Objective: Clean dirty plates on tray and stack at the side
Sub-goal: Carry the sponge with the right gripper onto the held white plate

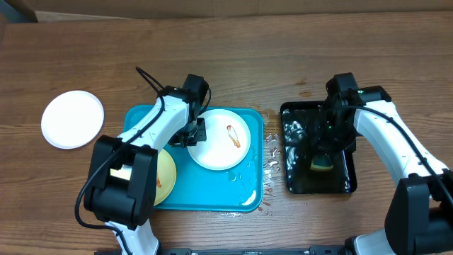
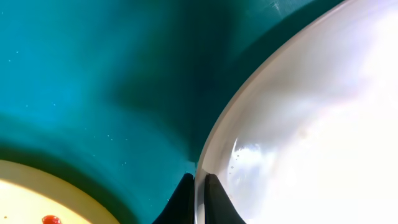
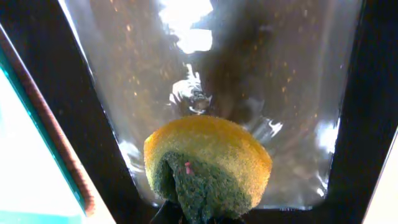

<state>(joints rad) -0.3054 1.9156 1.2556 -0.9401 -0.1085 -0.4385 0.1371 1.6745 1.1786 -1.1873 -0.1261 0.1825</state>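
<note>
My left gripper [image 2: 198,198] pinches the rim of the white plate [image 2: 311,124], jaws closed on it. I'd seat it deeper between them before lifting. Right gripper [image 1: 324,152] clamps the sponge [image 3: 208,162].

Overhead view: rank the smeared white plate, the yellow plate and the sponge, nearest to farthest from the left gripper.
1. The smeared white plate, its rim pinched in the left gripper.
2. The yellow plate, lower left on the blue tray.
3. The sponge, far right in the black tray.
</note>
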